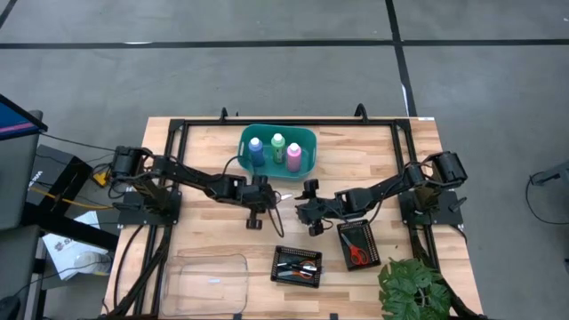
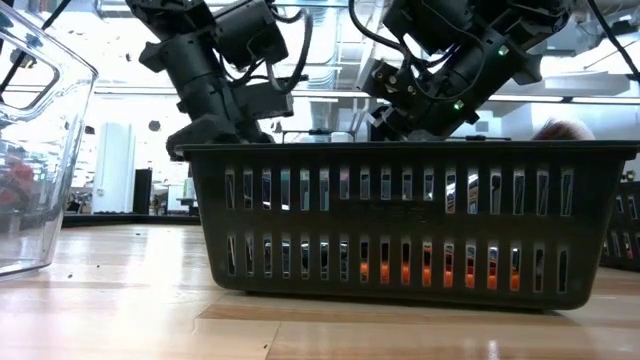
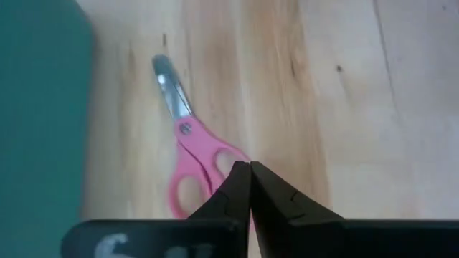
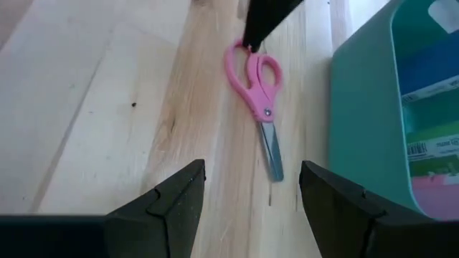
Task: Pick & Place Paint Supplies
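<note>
Pink scissors [image 4: 256,86] lying flat on the wooden tabletop [image 4: 107,107], just beside the teal basket [image 4: 362,107], left tool [image 4: 252,32] touching one handle loop, right tool [image 4: 251,190] hovering with fingers spread apart

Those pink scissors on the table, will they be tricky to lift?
The pink scissors lie flat on smooth wood, so they probably slide when nudged. The left gripper, shut at one handle loop, may leave them dangling blade-down. They look light and rigid.
</note>
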You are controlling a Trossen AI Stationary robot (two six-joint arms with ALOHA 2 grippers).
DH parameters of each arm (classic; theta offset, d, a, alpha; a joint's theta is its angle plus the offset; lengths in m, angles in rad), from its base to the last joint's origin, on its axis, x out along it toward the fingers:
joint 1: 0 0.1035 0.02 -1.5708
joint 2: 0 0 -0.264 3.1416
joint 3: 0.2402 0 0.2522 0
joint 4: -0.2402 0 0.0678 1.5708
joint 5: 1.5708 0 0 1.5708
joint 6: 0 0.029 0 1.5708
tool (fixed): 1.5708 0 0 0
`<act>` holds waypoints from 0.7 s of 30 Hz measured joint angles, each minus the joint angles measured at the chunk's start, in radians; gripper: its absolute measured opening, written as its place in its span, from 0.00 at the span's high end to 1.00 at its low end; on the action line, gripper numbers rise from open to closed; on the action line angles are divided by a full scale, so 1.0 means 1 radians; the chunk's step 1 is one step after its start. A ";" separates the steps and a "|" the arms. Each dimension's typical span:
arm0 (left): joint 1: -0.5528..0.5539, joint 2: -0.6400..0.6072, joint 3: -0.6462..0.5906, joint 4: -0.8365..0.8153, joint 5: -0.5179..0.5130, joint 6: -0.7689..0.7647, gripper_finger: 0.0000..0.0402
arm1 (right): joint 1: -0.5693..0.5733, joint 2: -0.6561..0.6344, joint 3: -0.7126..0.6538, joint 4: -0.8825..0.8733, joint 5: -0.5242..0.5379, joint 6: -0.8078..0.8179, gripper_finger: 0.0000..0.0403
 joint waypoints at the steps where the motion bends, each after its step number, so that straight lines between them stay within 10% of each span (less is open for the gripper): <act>1: 0.000 0.001 -0.001 -0.007 0.009 -0.005 1.00 | 0.000 0.000 0.000 0.001 0.002 0.000 0.47; 8: -0.005 0.037 0.001 -0.002 0.151 0.013 0.96 | -0.004 0.000 0.000 0.008 0.002 0.000 0.47; 21: -0.002 0.057 0.001 -0.011 0.092 0.048 0.80 | -0.005 0.000 0.000 0.003 0.002 0.000 0.47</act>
